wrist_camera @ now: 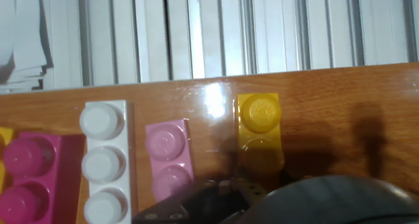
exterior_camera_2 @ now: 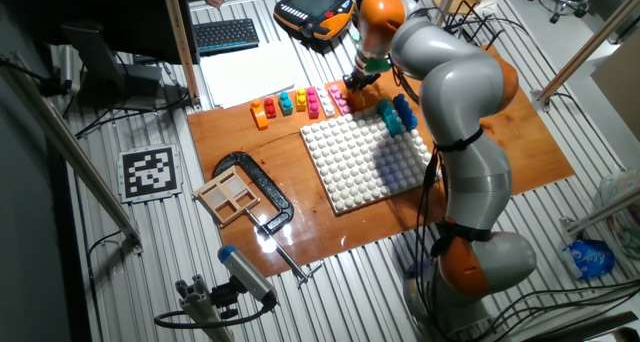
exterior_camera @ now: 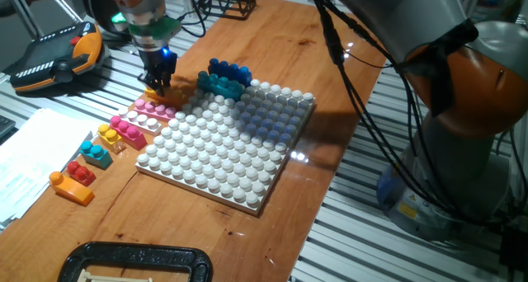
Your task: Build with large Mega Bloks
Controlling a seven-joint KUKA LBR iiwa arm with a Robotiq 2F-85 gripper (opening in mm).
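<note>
My gripper [exterior_camera: 157, 81] is low at the far left corner of the white baseplate [exterior_camera: 223, 154], right over a yellow brick [wrist_camera: 260, 127] on the wooden table. The hand view shows that brick's near stud in shadow under the gripper body. The fingers are closed on it. Beside it lie a light pink brick [wrist_camera: 169, 157], a white brick [wrist_camera: 105, 157] and a magenta brick [wrist_camera: 29, 175]. Further along the row are yellow [exterior_camera: 110, 135], teal [exterior_camera: 96, 154], red [exterior_camera: 81, 171] and orange [exterior_camera: 70, 187] bricks. A blue brick [exterior_camera: 229, 70] and a teal brick [exterior_camera: 221, 85] sit at the baseplate's far corner.
An orange-and-black teach pendant [exterior_camera: 58, 59] and papers [exterior_camera: 33, 162] lie left of the wooden board. A black clamp [exterior_camera: 136, 261] and a small wooden tray [exterior_camera_2: 232, 194] sit near the front edge. Arm cables [exterior_camera: 388, 109] hang at the right, above the slatted metal table.
</note>
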